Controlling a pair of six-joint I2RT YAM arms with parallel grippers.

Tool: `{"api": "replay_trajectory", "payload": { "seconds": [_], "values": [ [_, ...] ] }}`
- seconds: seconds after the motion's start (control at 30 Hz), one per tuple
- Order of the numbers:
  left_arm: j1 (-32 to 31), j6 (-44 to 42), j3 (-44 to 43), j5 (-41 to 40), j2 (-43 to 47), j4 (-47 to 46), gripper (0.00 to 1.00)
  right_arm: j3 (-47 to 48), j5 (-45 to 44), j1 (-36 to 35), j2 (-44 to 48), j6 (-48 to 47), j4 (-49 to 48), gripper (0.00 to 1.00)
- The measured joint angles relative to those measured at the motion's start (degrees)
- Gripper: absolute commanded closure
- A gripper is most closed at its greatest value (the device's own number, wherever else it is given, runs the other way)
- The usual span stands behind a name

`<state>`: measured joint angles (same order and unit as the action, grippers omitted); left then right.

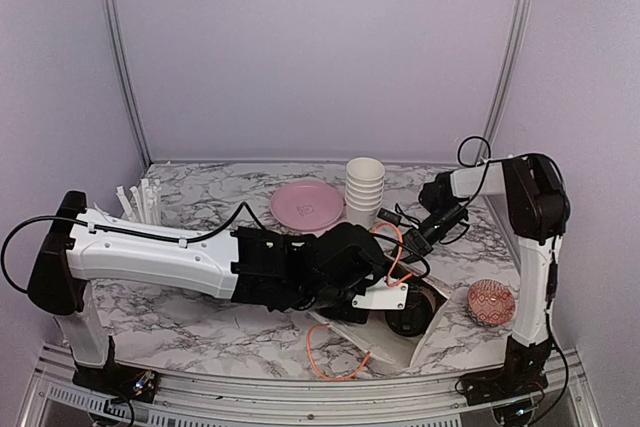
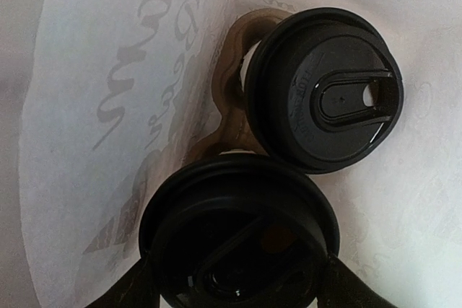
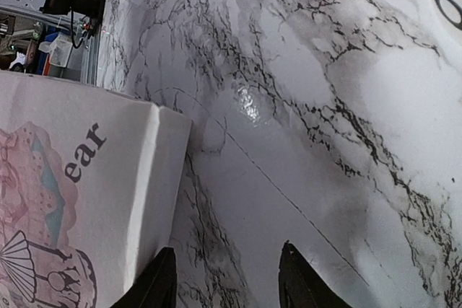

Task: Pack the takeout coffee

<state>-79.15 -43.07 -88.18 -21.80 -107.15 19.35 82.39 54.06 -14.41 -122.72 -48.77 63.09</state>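
- My left gripper [image 2: 238,268] is down inside the paper bag [image 2: 108,106], its jaws clamped on the black lid of the first coffee cup [image 2: 238,221].
- The second coffee cup [image 2: 325,88] stands inside the bag too, just beside the first, both seated in a brown cardboard carrier [image 2: 229,99].
- My right gripper [image 3: 225,268] hovers just outside the bag, beside its printed wall, jaws apart with only the marble table [image 3: 325,106] showing between them.

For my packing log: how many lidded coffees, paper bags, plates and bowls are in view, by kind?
lidded coffees: 2
paper bag: 1
pink plate: 1
patterned bowl: 1
Total: 5
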Motion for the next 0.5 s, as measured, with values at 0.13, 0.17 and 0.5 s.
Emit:
{"api": "replay_trajectory", "payload": {
  "seconds": [0.13,0.17,0.5],
  "values": [
    [0.3,-0.8,0.5,-0.4,-0.1,-0.7,0.44,0.5,1.1,-0.5,-1.6,-1.3,1.3,0.54],
    [0.4,-0.9,0.6,-0.6,-0.2,-0.7,0.44,0.9,1.4,-0.7,-2.1,-1.7,1.8,0.54],
    [0.6,-1.5,0.6,-1.8,-0.5,-0.6,0.44,2.3,3.7,-1.7,-4.8,-5.1,5.1,0.54]
  ]
}}
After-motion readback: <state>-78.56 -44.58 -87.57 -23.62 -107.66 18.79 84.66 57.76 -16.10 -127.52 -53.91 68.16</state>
